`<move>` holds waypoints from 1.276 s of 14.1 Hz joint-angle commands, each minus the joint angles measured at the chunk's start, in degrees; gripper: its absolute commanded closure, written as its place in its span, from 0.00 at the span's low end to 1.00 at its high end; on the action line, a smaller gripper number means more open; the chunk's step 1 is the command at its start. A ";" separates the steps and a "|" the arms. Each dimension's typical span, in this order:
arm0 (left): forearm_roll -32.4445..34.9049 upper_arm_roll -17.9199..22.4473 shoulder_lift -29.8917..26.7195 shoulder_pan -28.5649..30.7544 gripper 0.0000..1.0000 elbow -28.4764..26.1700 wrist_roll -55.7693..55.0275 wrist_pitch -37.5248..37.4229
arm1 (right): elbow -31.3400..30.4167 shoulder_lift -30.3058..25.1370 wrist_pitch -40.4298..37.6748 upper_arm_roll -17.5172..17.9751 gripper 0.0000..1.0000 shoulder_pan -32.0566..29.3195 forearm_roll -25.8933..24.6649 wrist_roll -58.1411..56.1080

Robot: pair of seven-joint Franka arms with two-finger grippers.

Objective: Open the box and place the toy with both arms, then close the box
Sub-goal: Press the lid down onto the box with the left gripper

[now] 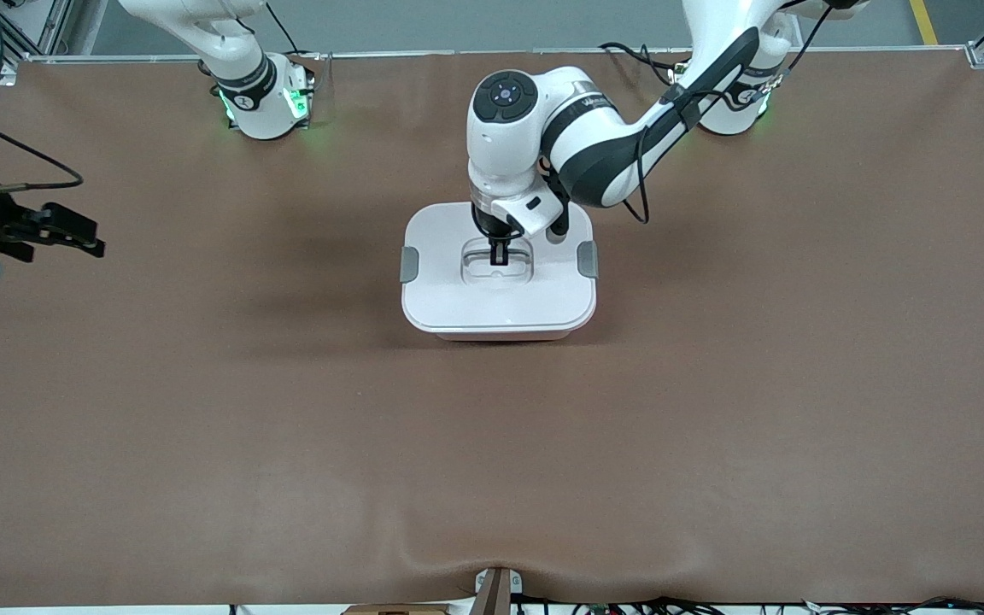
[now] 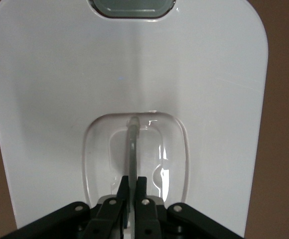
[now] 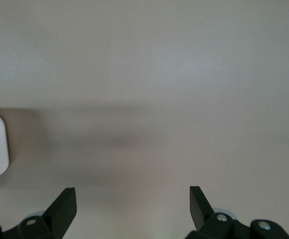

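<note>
Left arm gripping the lid handle of the closed box, at either the opening or the closing step

The box (image 1: 499,290) sits on the table (image 1: 714,427) around mid-width, nearer the edge where the arm bases stand, its white lid (image 2: 60,99) seated and both grey clips (image 1: 407,264) lying against its sides. The left gripper (image 1: 499,253) is down in the lid's recessed well, its fingers (image 2: 143,191) clenched on the thin upright handle (image 2: 133,149). The right gripper (image 1: 73,235) moves high over the table at the right arm's end, claws spread wide and holding nothing. No toy shows anywhere, so I cannot tell whether it is already inside. If this is the opening, the next move seems to call for a straight upward pull, provided the clips are free; if the lid has just been seated, it calls only for releasing the handle and lifting clear.
</note>
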 commanded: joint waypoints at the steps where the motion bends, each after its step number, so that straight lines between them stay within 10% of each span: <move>1: 1.48 0.02 0.63 -0.49 1.00 0.67 -1.07 0.28 | -0.69 -2.35 -0.51 -1.00 0.00 -1.65 -0.61 1.45; 18: 1.83 -0.07 1.07 0.65 1.00 -1.79 -0.01 -0.42 | -0.43 -1.12 0.98 -0.83 0.00 -1.39 -1.40 6.02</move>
